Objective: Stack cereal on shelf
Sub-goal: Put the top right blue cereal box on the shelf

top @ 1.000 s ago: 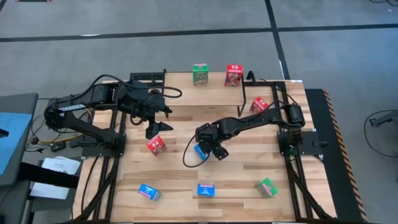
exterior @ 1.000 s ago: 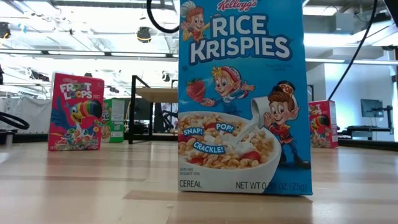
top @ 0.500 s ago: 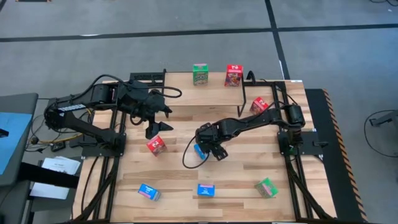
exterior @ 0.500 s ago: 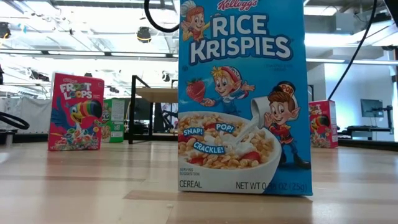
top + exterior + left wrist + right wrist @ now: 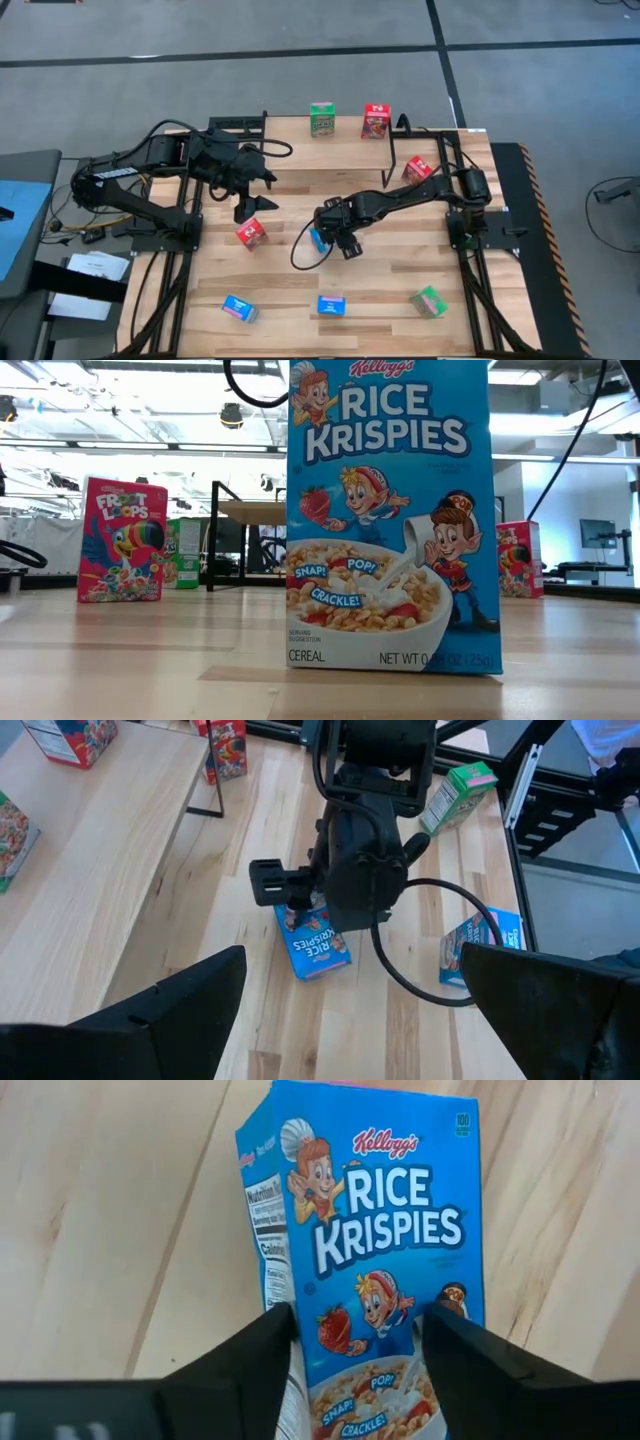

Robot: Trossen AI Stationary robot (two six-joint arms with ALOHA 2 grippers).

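**A:** Which box am I on, and how will it handle?

**B:** The blue box, lying mid-table. My right gripper has its jaws astride both long edges, still closing on it as far as I can see. I'd judge it light, hollow cardboard: stiff at the edges, soft on the printed faces and a bit slick. I'd hold it across the narrow sides and squeeze gently. My left gripper hovers over the table's left half with its jaws spread wide.

**A:** What's the count?

**B:** I can find eight boxes. At the near edge there are two blue and one green. Mid-table are my blue one and a red. Farther off is a red at the shelf; I can't tell whether it's on it. At the far edge stand a green and a red. That makes three blue, three red and two green.
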